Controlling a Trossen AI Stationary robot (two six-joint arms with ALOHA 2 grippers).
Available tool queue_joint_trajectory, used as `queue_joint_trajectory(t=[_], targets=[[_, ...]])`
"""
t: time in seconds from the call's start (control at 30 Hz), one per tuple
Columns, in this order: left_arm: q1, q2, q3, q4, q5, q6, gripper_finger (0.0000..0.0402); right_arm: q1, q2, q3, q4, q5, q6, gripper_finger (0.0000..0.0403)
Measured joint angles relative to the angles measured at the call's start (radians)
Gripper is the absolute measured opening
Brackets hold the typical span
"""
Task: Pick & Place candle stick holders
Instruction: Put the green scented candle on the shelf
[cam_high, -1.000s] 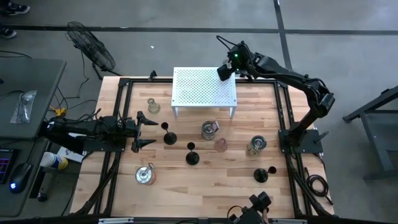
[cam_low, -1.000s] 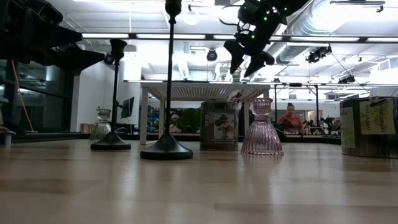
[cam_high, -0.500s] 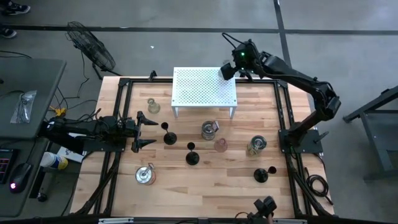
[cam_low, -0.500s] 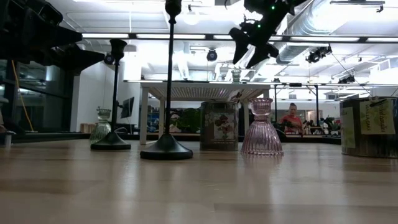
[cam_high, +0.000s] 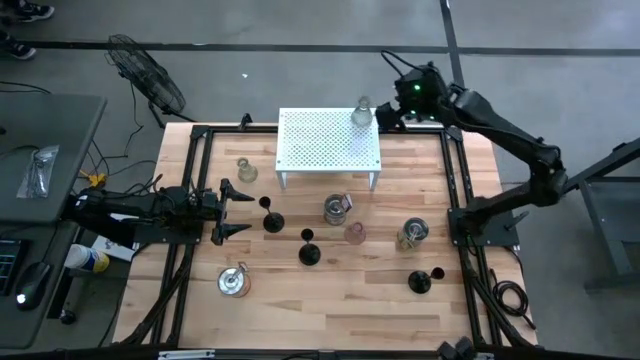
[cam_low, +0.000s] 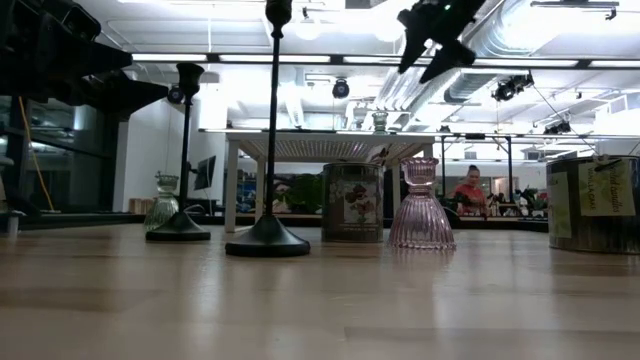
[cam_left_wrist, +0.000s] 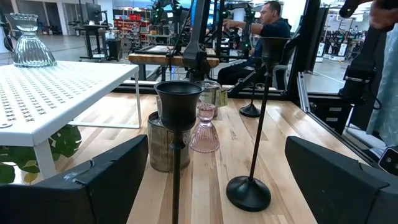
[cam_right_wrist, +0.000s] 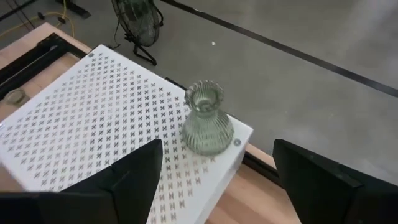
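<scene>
Ribbed clear-glass holder (cam_right_wrist: 207, 127): upright on the white rack (cam_high: 320, 150), at the rack's far right corner, close to both edges there. Its long axis is vertical.

Right gripper (cam_high: 388, 117): raised, just off that same rack corner, over the counter's (cam_high: 330, 290) far edge. Fingers spread wide, nothing between them. The ribbed holder lies directly ahead of it and lower, framed between the two fingers in the right wrist view; this placement looks complete.

Left gripper (cam_high: 232, 210): held raised at the counter's left edge, fingers wide apart, empty.

Holders remaining on the counter:
- two black stemmed holders (cam_high: 271, 219) just ahead of the left gripper, stems vertical;
- a third black one (cam_high: 419, 282) near the right front, with its small dark cup on top;
- a pinkish holder (cam_high: 354, 233) and a jar-like one (cam_high: 337, 209) near the middle;
- a glass one (cam_high: 412, 234) toward the right edge;
- one (cam_high: 233, 282) at the left front;
- one (cam_high: 246, 171) left of the rack.

Judgement: the right arm is nearer the right-edge glass holder, the left arm nearer the black pair.
</scene>
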Motion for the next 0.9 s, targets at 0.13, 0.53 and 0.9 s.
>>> queue_joint_trajectory(t=[0.13,0.53,0.9], targets=[[0.000,0.000,0.000,0.000,0.000,0.000,0.0372,0.028,-0.051,0.000,-0.062,0.000,0.000,0.0299],[0.000,0.000,0.000,0.000,0.000,0.000,0.0372,0.180,-0.095,0.000,-0.288,0.000,0.035,0.0299],[0.000,0.000,0.000,0.000,0.000,0.000,0.0372,0.342,-0.094,0.000,-0.576,0.000,0.213,0.0299]])
